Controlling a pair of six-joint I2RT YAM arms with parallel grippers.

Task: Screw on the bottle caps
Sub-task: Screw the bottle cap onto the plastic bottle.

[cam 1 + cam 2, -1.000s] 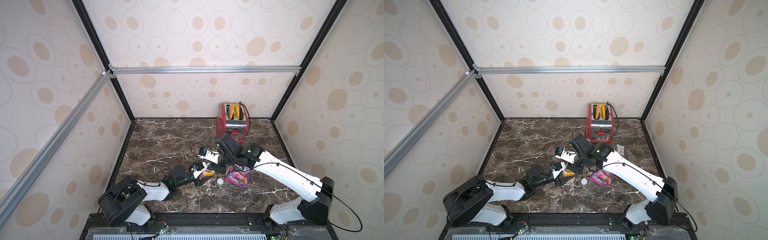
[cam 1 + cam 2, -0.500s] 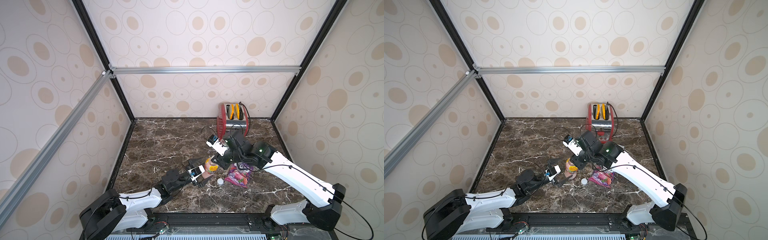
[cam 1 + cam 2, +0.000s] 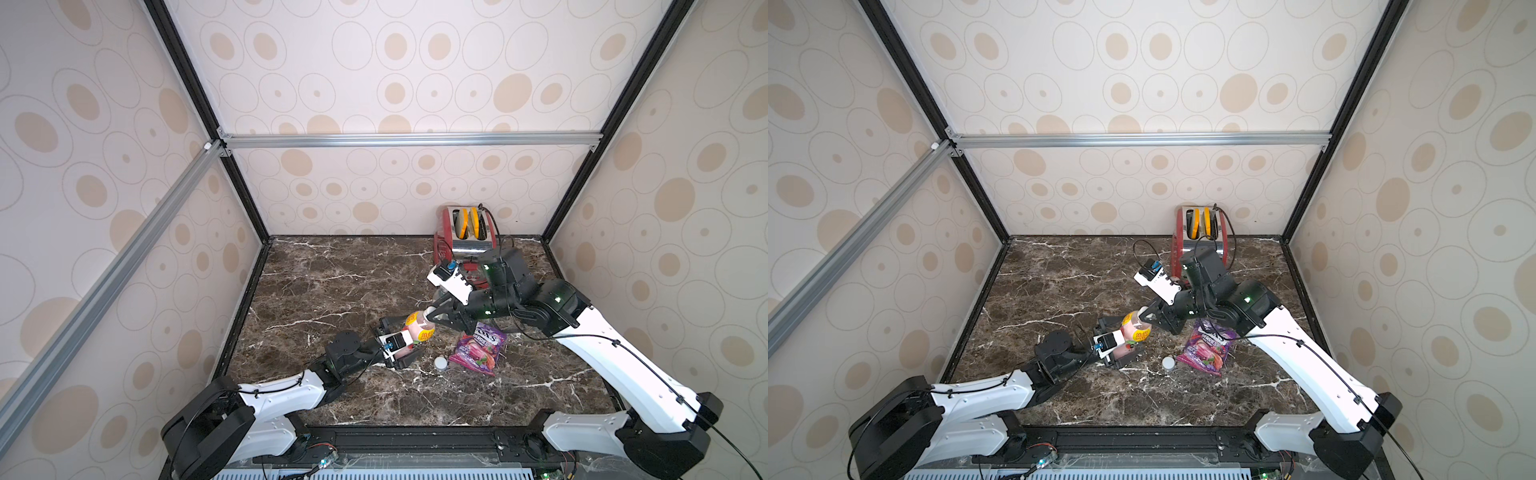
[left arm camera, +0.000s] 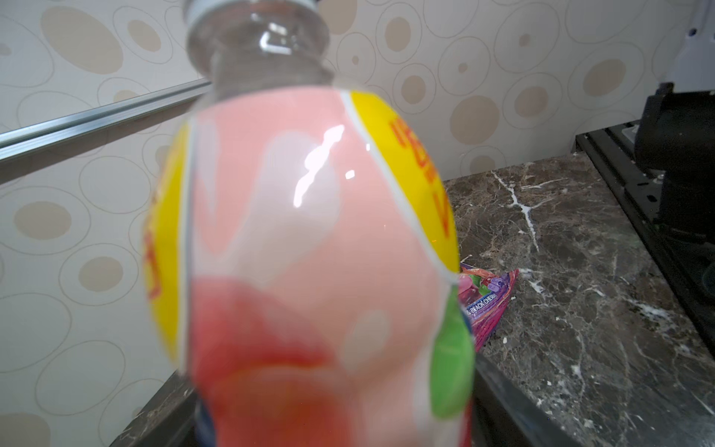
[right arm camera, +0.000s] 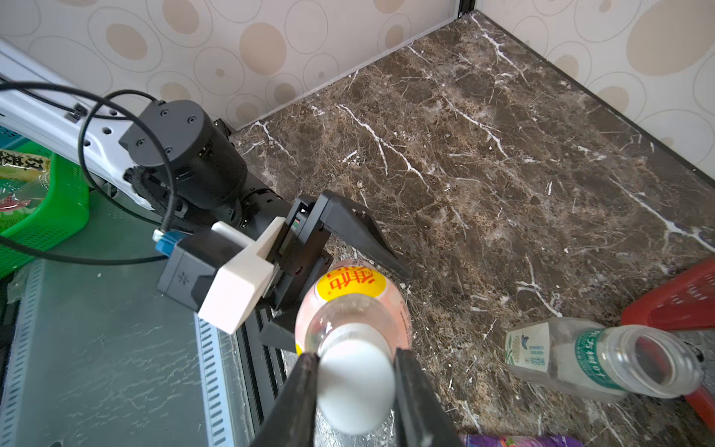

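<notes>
Fingers [image 5: 298, 394] of the right gripper [image 5: 354, 363] are pinched from 2 sides on a white screw cap [image 5: 354, 381], which sits on the neck of the pink drink bottle [image 5: 350, 284]; how far the cap is threaded on cannot be told. This bottle, with its yellow and red label, is on the side of the purple Fox's Berries candy bag [image 3: 478, 349] that faces the left arm, near the bag but apart from it. The left gripper [image 3: 404, 341] reaches to the bottle's lower body with 1 black jaw on each side of it. The jaws stand wide, and whether they press on the plastic or stand just clear of it cannot be told from any view. In the left wrist view the bottle fills most of the picture, its clear shoulder above the pink drink. A loose white cap [image 3: 441, 363] lies flat on the brown marble tabletop [image 3: 332, 291] just beside the bag's edge, also on the left arm's side and apart from both grippers. Beyond the bag, toward the back wall, a clear bottle [image 5: 572, 358] with a white and green label stands upright, its mouth open. Farther behind the bag, against the back wall, stands a red toaster [image 3: 465, 249] with 2 yellow pieces in its slots.
</notes>
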